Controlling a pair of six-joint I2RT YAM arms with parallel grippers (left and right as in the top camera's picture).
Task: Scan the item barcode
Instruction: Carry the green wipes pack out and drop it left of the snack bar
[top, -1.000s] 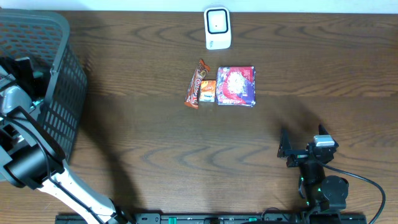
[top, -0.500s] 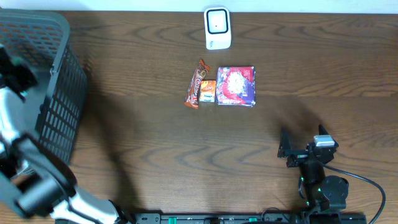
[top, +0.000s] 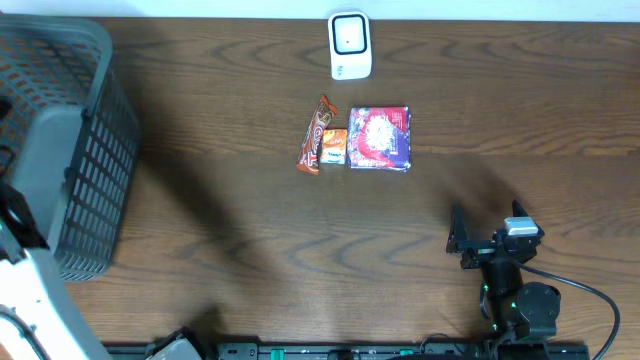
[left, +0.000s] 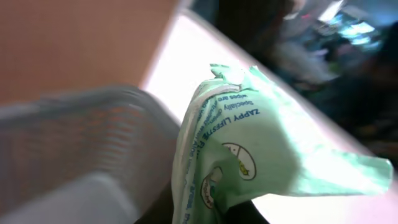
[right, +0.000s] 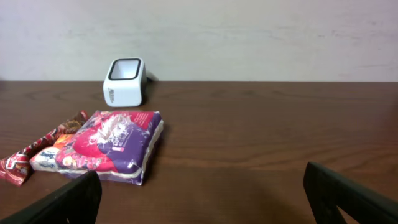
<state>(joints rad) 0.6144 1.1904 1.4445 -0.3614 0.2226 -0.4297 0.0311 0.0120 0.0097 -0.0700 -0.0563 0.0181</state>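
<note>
Left tool (left: 219, 214) just clamped onto the green wipes packet (left: 249, 149) near the basket (top: 95, 150) (right tool (right: 202, 199) spread, idle). We expect table placement next.

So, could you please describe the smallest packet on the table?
On the table, in front of the white scanner, three packets lie side by side. The orange packet is the middle one, far smaller than the long bar and the purple pack.

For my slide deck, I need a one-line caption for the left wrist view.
A pale green printed plastic packet held up close, blurred grey mesh basket behind.
</note>
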